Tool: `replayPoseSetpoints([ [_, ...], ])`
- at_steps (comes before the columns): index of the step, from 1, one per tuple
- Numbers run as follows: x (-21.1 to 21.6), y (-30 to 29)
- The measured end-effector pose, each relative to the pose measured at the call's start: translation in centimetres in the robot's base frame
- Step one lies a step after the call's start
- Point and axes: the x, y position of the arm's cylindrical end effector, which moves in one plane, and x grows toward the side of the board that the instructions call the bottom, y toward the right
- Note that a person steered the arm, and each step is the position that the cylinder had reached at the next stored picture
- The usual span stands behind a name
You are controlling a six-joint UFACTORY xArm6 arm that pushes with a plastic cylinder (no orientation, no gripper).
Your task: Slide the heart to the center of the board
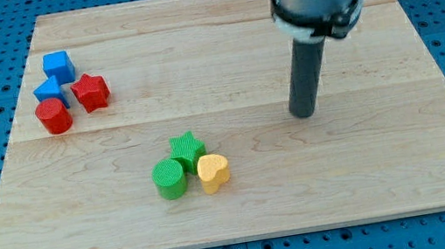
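Yellow heart [214,172] lower-left of my tip [303,115]

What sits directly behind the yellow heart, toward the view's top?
The green star sits just behind the yellow heart, apparently touching it, with the green cylinder at the heart's left. The blocks hide the seams between them. My tip stands apart, to the upper right.

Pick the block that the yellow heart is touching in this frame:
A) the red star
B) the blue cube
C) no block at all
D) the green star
D: the yellow heart sits against the green star, with the green cylinder just to the view's left; my tip stands apart, to the view's right of this group.
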Motion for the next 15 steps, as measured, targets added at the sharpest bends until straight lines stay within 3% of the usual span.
replayPoseSetpoints([
  [1,0.3,-0.2],
  [2,6.5,0.1],
  [3,11.2,-5.5],
  [4,8.4,-9.5],
  [5,4.4,-8.0],
  [6,7.3,-5.6],
  [8,9.4,-14.4],
  [9,7.0,-15.6],
  [11,5.0,-7.8],
  [13,-3.7,-3.4],
  [14,-7.9,-5.8],
  [15,-7.1,-7.3],
])
